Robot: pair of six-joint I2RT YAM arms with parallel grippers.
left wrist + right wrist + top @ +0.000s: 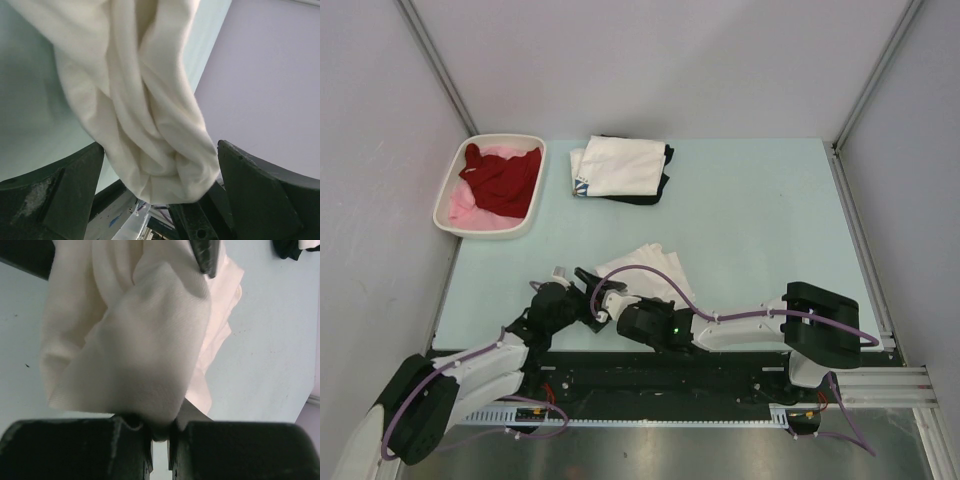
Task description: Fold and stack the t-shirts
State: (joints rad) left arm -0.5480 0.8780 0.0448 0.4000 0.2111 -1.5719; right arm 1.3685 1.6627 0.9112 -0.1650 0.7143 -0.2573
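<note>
Soft, even light fills the overhead view; the table [750, 210] shows no glare and only faint shadows under the arms. Both wrist views are bright but soft: the cream shirt [145, 100] blurs close to the lens, and the dark fingers [75, 450] sit unfocused along the bottom edge.

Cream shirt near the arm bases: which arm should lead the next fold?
Probably right: the right gripper is shut on the cream shirt. The left gripper is open, cloth loose between its fingers.

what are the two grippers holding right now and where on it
The right gripper pinches a bunched edge of the cream t-shirt. The left gripper has cloth between open fingers; its grip cannot be told.
</note>
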